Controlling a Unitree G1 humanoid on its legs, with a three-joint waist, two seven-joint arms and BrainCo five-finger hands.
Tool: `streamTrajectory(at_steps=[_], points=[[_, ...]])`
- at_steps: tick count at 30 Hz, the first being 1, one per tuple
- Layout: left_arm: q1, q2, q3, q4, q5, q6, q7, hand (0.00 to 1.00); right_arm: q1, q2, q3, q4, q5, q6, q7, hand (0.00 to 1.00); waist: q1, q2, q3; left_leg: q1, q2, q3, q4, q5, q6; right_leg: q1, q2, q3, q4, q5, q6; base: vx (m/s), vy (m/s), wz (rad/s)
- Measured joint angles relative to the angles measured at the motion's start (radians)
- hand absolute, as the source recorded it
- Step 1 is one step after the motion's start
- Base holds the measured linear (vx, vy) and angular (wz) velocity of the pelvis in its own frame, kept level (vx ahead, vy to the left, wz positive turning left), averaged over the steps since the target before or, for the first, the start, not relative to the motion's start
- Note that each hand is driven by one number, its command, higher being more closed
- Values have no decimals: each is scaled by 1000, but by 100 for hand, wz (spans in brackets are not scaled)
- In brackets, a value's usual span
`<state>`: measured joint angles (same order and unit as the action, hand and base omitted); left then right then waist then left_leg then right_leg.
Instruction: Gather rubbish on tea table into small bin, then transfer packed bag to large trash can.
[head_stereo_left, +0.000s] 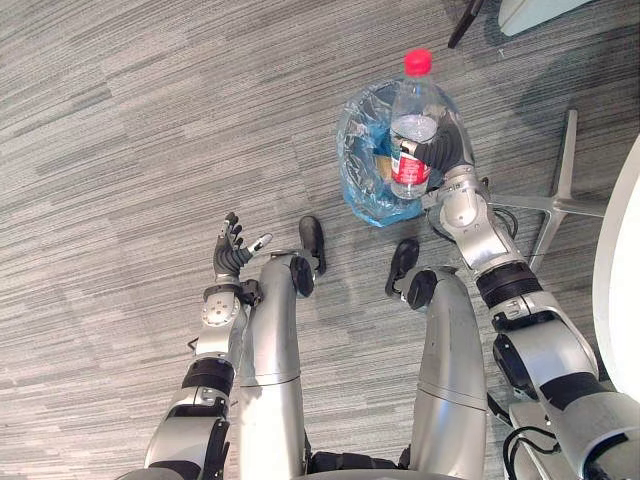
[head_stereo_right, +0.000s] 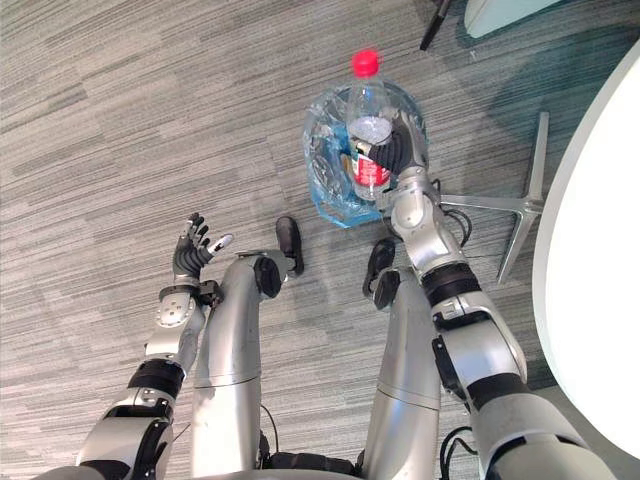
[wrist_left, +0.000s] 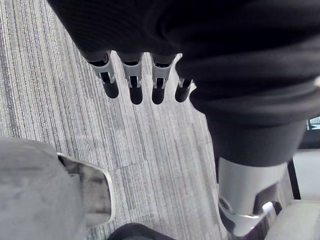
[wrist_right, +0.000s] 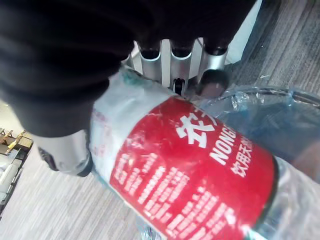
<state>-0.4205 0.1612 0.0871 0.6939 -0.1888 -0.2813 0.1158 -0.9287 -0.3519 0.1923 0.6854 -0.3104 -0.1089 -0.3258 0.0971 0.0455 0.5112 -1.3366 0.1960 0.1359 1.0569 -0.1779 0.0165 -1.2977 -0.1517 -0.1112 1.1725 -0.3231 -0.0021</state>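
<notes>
Grey carpet floor (head_stereo_left: 120, 120) with a fine striped weave spreads under everything, and a smooth white curved table (head_stereo_right: 600, 250) edges in on the right. On the floor stands a small bin lined with a crinkled, translucent blue plastic bag (head_stereo_left: 362, 140). A clear, ribbed plastic bottle with a red cap and red label (head_stereo_left: 414, 110) stands upright over the bag's open mouth, the right hand (head_stereo_left: 445, 148) wrapped round its middle. The left hand (head_stereo_left: 230, 255) hangs empty above the carpet, fingers loosely straight.
</notes>
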Motion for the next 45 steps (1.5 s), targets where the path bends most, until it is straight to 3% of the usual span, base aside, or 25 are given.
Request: streamTrajectory(at_steps=[11,16,24,31,40,45], points=[[5,-1,-16,3,1,6,1,0,10,16,-34,-1,24,0,-3,0,-2,-1,-19,0,2,-1,4,-4,-3,3,1,-1,1,-1,-2,0,0,0],[11,-9,-18,10,3,24,1,0,75,45,-25,-5,-17,0,1,0,-1,-2,-41,2,3,0,4,-5,-2,5,1,-1,0,-1,-2,0,0,0],[27,-9,-15,13,8,32,1,0,199,72,45,-144,-110,-4,28,0,-3,-11,-46,29,12,2,-11,-5,-3,31,10,-6,-20,1,-4,-3,1,-3],[51,-14,-15,17,35,34,1,0,293,73,105,-233,-232,-43,54,0,-5,-13,-47,78,13,3,-46,-5,-4,86,13,-17,-63,5,-7,0,0,0],[49,-13,-15,33,44,32,2,0,302,99,147,-168,-414,-38,72,0,-8,-25,-54,91,13,6,-80,1,-2,102,16,-24,-102,14,-12,0,0,0],[49,-13,-14,36,44,29,20,0,275,107,170,-83,-492,-6,67,0,-9,-27,-53,88,9,6,-95,3,-7,97,15,-25,-111,12,-9,-2,-8,2]])
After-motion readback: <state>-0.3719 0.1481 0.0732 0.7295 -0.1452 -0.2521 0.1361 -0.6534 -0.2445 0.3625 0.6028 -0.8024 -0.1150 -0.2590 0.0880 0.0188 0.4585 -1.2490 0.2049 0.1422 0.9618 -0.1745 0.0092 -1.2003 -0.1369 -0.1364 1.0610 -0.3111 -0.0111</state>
